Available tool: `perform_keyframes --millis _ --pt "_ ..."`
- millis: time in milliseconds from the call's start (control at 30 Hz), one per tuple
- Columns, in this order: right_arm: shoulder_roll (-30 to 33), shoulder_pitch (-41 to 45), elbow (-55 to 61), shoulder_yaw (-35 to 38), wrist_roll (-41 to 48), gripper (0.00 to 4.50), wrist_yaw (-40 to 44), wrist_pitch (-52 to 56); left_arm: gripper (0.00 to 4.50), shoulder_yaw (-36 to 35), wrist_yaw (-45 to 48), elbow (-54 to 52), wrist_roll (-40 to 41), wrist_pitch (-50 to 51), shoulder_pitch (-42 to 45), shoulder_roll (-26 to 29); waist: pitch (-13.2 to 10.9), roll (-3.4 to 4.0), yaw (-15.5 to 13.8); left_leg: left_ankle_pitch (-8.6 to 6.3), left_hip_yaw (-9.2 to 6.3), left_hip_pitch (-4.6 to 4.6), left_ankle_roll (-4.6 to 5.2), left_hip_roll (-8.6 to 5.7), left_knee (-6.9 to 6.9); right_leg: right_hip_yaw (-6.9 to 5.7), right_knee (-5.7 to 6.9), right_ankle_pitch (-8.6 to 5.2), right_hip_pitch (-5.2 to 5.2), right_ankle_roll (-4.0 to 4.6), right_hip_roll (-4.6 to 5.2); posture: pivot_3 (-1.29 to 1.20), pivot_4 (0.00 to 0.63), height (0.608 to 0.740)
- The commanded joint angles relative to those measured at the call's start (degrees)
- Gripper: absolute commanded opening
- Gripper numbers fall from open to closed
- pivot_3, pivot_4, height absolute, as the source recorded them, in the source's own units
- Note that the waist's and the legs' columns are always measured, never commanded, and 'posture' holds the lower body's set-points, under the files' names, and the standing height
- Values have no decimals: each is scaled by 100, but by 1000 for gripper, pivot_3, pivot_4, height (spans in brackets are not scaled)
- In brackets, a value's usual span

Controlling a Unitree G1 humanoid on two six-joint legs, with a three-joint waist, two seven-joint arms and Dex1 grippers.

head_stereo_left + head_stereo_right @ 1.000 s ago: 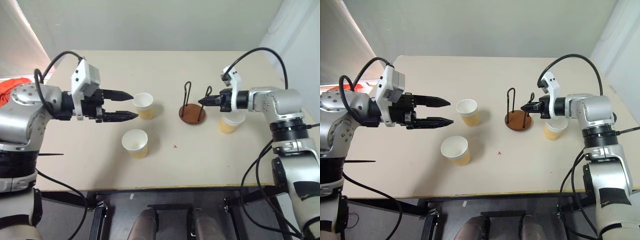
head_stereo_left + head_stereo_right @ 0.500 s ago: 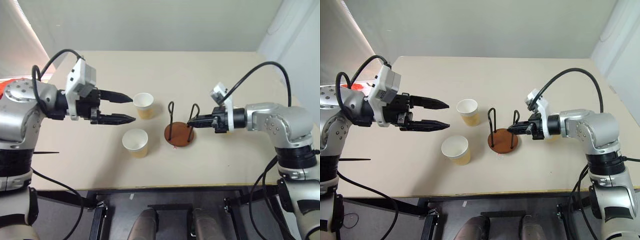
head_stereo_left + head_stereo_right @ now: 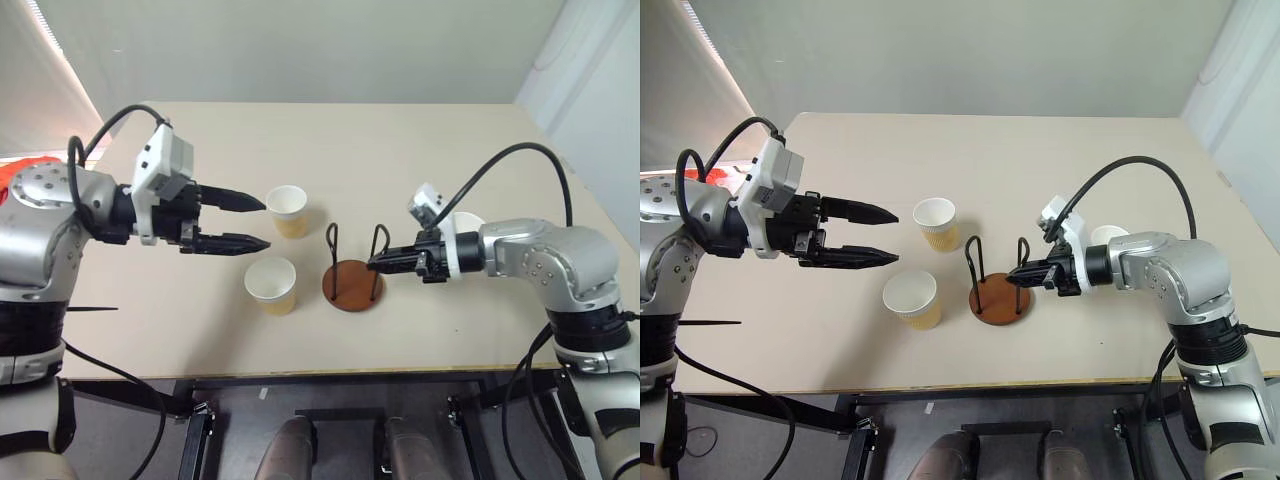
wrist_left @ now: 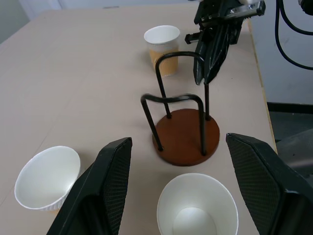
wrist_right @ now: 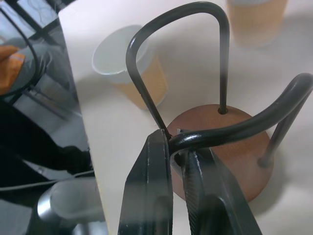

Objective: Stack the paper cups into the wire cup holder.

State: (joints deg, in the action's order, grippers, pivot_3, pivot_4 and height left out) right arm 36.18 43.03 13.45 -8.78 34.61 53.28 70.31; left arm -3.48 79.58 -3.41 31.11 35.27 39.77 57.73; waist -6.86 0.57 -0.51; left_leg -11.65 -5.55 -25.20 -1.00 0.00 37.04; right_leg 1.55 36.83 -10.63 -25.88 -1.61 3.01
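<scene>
The wire cup holder (image 3: 352,282) stands upright on the beige table (image 3: 400,150), its round reddish-brown base flat on the surface and its two black wire loops rising from it. The right gripper (image 3: 377,263) reaches in from the holder's right side with its fingers pinched narrow on the top of the nearer loop — the right wrist view shows the wire clamped between the two black fingertips. Just to the left of the holder sits one paper cup (image 3: 271,285), mouth up, close beside the base but not touching it. A second paper cup (image 3: 287,210) stands upright behind and to the left of the holder, a little farther off. The third paper cup (image 3: 1106,238) stands to the holder's right, mostly hidden behind the right arm. The left gripper (image 3: 261,223) hovers above the table well to the left of the holder, its fingers spread wide and empty — pointing toward the two cups on that side.
</scene>
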Motion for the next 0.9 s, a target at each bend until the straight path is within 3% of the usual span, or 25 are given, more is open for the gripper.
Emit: perform_keyframes --millis 33,433,733,900 --pt "148 49 163 -111 -17 360 38 -151 3380 -105 9 -138 9 -72 -27 111 0 -1 0 0 0 0 0 0 0 0 0 0 1 0 0 0 150 740" --pt "697 196 230 -487 -257 4435 186 -513 3380 -58 -13 -36 -70 -157 27 92 1 -1 -2 0 0 -1 0 0 0 1 -1 0 0 0 0 0 150 740" --pt "2314 628 190 -662 -1283 4474 811 -1645 3380 -208 127 -134 22 -234 -10 151 0 -1 -3 -1 0 -6 2 0 -2 1 -4 0 -2 0 2 0 150 740" --pt "2512 831 -705 -848 -1980 4474 860 -2250 3380 -354 342 -566 295 -209 -227 324 2 -7 1 -6 -1 -3 4 3 -3 1 -6 -1 -1 -1 2 0 150 740"
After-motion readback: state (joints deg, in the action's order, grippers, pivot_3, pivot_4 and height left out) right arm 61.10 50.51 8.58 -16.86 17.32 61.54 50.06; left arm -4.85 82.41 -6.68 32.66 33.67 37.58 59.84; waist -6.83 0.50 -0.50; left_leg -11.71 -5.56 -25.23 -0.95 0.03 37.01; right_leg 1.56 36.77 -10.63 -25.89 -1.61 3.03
